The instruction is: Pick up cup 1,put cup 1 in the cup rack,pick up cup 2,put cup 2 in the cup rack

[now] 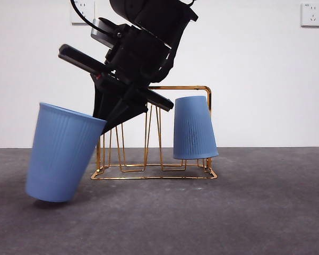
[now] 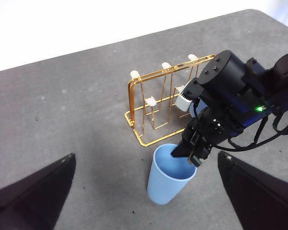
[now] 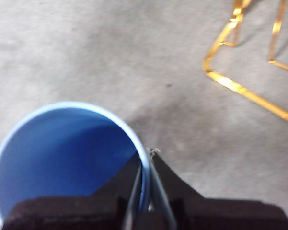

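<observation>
A blue ribbed cup [image 1: 61, 154] hangs tilted to the left of the cup rack [image 1: 191, 87], its base at or just above the table. My right gripper [image 1: 99, 121] is shut on its rim, one jaw inside and one outside, as the right wrist view shows on the cup [image 3: 62, 153] and gripper [image 3: 146, 165]. A second blue cup [image 1: 194, 127] sits upside down on the rack's right prongs. The left wrist view looks down from well above on the held cup [image 2: 168, 179], the right gripper [image 2: 184, 153] and the gold rack [image 2: 134, 96]. My left gripper [image 2: 146, 157] is open and holds nothing.
The grey table [image 1: 255, 212] stretches in front of and to the right of the rack. The white wall carries two sockets [image 1: 312, 14]. A corner of the rack's base [image 3: 230, 84] lies close to the held cup.
</observation>
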`<state>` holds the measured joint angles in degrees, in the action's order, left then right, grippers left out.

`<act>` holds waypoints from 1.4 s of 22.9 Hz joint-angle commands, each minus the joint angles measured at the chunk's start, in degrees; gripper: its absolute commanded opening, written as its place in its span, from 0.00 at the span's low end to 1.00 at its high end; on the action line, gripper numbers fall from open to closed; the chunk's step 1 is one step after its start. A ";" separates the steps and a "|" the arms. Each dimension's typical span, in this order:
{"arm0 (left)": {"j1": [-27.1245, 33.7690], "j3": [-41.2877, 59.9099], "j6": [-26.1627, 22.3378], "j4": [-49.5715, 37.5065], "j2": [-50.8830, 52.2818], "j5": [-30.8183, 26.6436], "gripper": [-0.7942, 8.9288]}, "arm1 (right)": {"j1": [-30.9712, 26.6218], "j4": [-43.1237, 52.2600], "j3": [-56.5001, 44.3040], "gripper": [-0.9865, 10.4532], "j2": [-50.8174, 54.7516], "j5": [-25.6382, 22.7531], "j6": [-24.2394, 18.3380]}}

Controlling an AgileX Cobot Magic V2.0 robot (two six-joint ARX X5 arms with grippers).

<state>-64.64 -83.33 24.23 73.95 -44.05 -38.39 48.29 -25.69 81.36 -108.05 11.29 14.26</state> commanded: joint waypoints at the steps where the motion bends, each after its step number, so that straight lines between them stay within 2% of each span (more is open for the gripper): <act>1: -0.66 0.22 0.83 -1.88 0.20 0.07 0.60 | 0.13 0.42 -0.24 0.08 1.81 0.92 -0.68; 4: -1.66 0.22 0.50 -5.60 0.31 1.29 0.60 | 0.13 0.68 -0.24 0.08 6.95 0.87 -1.44; 8: -3.30 0.22 -2.67 -13.73 0.50 1.55 0.60 | 0.04 1.70 -0.24 0.08 17.00 0.17 -2.56; 15: -4.20 0.22 -9.16 -29.64 0.52 8.22 0.60 | -0.28 2.12 -0.24 0.08 37.59 -8.68 -8.72; 18: -4.20 0.22 -11.65 -37.73 0.50 14.29 0.60 | -1.14 3.56 -0.24 0.08 45.70 -9.29 -10.16; 22: -4.20 0.22 -14.05 -50.14 0.07 29.33 0.60 | -1.22 9.25 -0.24 0.08 54.75 -9.22 -12.04; 26: -4.20 0.22 -15.54 -60.57 -1.51 40.13 0.60 | -1.20 16.72 -0.24 0.08 60.85 -5.66 -13.22; 32: -4.20 0.22 -15.39 -71.36 -6.36 49.18 0.60 | -1.05 26.05 -0.24 0.08 64.89 3.65 -11.80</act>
<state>-68.71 -83.33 9.54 3.44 -49.56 9.93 47.18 -0.23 81.54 -42.87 14.22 1.76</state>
